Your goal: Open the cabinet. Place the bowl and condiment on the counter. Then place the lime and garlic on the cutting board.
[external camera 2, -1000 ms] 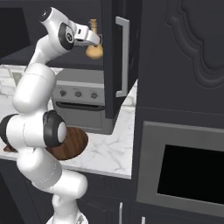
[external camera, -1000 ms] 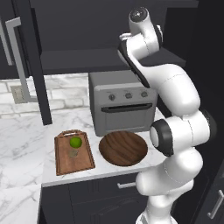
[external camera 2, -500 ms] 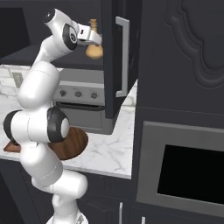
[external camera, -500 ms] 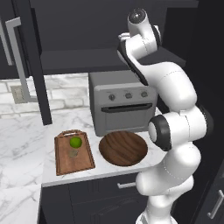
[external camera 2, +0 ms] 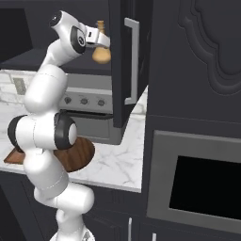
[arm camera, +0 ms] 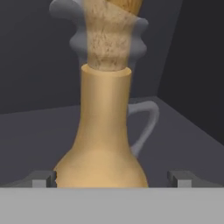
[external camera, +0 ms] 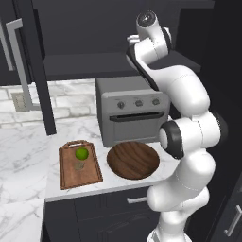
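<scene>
The condiment stands upright on the cabinet shelf, neck up, between the wide-spread fingers.

Grey toaster oven against white brick-tile wall, dark base cabinets beneath it, built-in black oven to its right.

We see flat, even rendered light with faint shadows on the surface; the dark cabinet interior reads dim, without glare.
</scene>
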